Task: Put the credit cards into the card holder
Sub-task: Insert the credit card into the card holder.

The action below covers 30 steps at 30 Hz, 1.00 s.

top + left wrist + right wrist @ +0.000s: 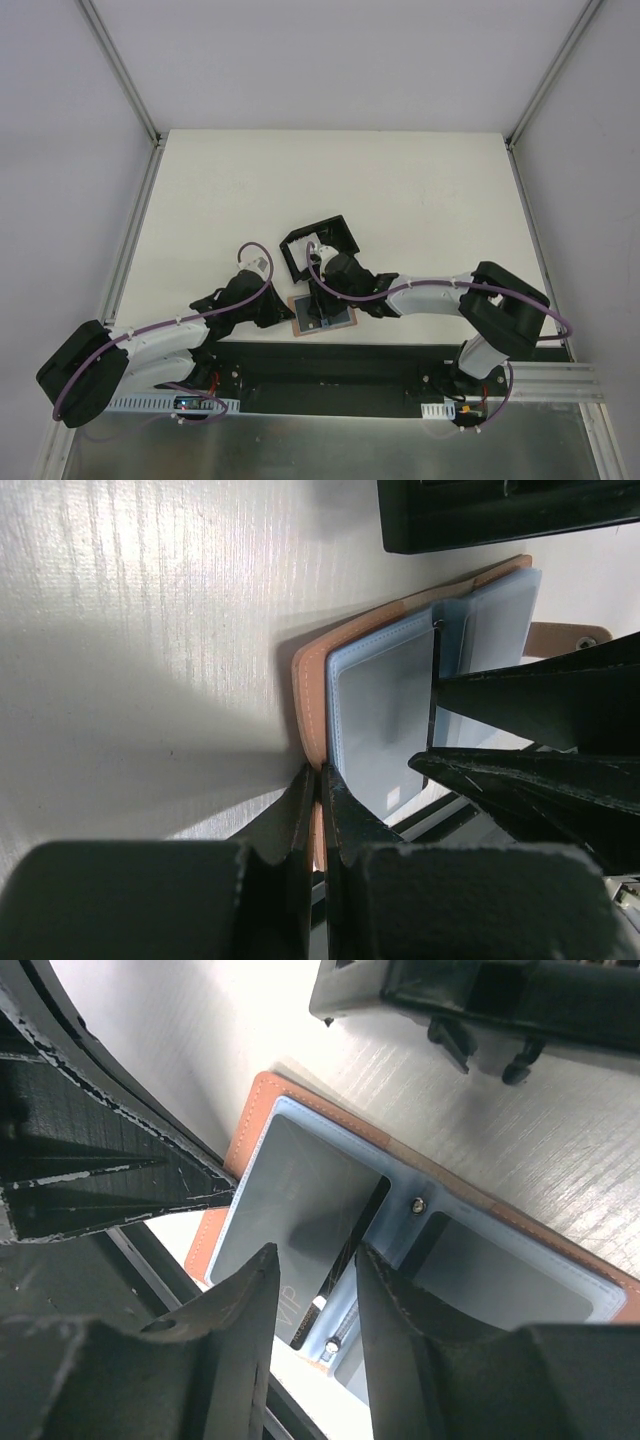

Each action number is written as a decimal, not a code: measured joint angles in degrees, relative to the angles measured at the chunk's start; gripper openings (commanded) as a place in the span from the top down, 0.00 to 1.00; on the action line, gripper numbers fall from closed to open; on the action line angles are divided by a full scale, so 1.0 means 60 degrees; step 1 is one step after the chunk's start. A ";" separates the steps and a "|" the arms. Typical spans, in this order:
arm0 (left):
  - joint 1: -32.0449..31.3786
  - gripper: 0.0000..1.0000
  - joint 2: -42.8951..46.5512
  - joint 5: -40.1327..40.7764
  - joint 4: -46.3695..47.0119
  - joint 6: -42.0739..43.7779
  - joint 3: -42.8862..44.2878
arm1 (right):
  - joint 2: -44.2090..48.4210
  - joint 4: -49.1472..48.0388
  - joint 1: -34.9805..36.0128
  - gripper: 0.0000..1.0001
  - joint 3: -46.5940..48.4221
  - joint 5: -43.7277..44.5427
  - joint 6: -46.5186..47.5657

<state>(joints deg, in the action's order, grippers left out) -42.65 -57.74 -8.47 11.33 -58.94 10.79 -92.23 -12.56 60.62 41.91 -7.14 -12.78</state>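
Observation:
The tan card holder (345,321) lies open near the table's front edge, its light-blue plastic sleeves facing up. My left gripper (288,312) is shut on its tan left edge (308,680), the fingertips (320,775) pinching the leather. A grey credit card (290,1190) marked "VIP" sits squarely in the left sleeve. My right gripper (318,1253) hangs right over that card with its jaws apart, one finger on each side of the card's black-striped inner edge. In the left wrist view the card (380,720) shows in the same sleeve.
A black box frame (320,245) with white pieces sits just behind the card holder, close to the right wrist. The black base rail (330,362) runs along the table's near edge right beside the holder. Both arms crowd around the holder.

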 measured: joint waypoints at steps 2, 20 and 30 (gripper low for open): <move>0.0000 1.00 0.0000 -0.0004 0.0000 0.0000 0.0000 | 0.0007 0.0066 0.0062 0.58 0.0018 0.0135 -0.0197; 0.0000 1.00 0.0827 -0.0007 -0.0492 0.0240 -0.0051 | 0.1537 0.1912 0.0011 0.76 -0.0055 0.2295 -0.1402; 0.0000 1.00 0.0885 -0.0168 -0.0882 0.0546 0.0259 | 0.1242 0.2597 -0.0066 0.81 -0.0168 0.2656 -0.1953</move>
<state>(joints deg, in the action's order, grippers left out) -42.65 -52.42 -9.47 6.04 -55.66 12.34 -84.77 3.03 60.23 40.91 8.80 -24.49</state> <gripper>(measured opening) 0.006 0.193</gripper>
